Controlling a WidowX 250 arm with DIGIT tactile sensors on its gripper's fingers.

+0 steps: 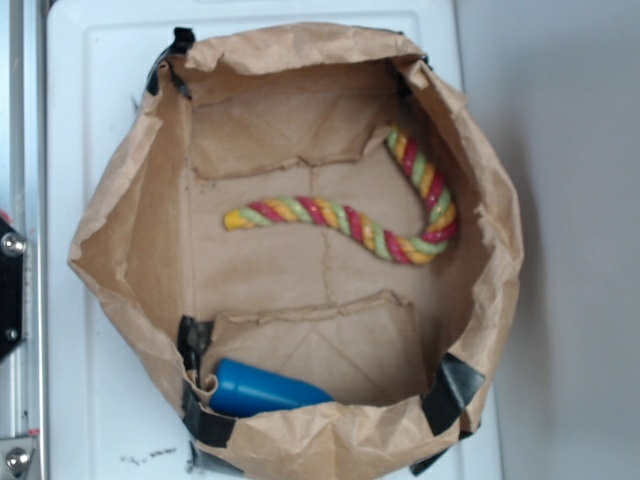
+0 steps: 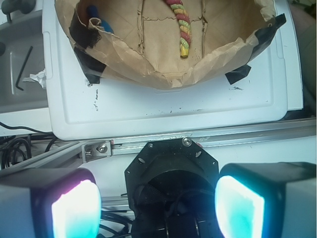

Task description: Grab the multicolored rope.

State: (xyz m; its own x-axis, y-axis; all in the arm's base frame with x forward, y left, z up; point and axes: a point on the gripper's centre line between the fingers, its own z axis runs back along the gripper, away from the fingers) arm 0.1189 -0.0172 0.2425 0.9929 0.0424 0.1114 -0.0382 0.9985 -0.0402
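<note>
The multicolored rope (image 1: 360, 225), twisted from red, yellow and pale green strands, lies curved on the floor of the open brown paper bag (image 1: 110, 240). One end points left; the other bends up along the bag's right wall. In the wrist view only one end of the rope (image 2: 182, 27) shows at the top, inside the bag (image 2: 148, 64). My gripper (image 2: 157, 206) is open, its two glowing pads far apart with nothing between them. It hangs well outside the bag, over the robot base, and does not appear in the exterior view.
A blue cylinder (image 1: 262, 388) lies in the bag's lower left corner, also seen as the cylinder (image 2: 94, 12) in the wrist view. Black tape (image 1: 455, 390) holds the bag to a white lid (image 2: 163, 106). A metal rail (image 2: 208, 139) and black base mount (image 2: 171, 168) sit below.
</note>
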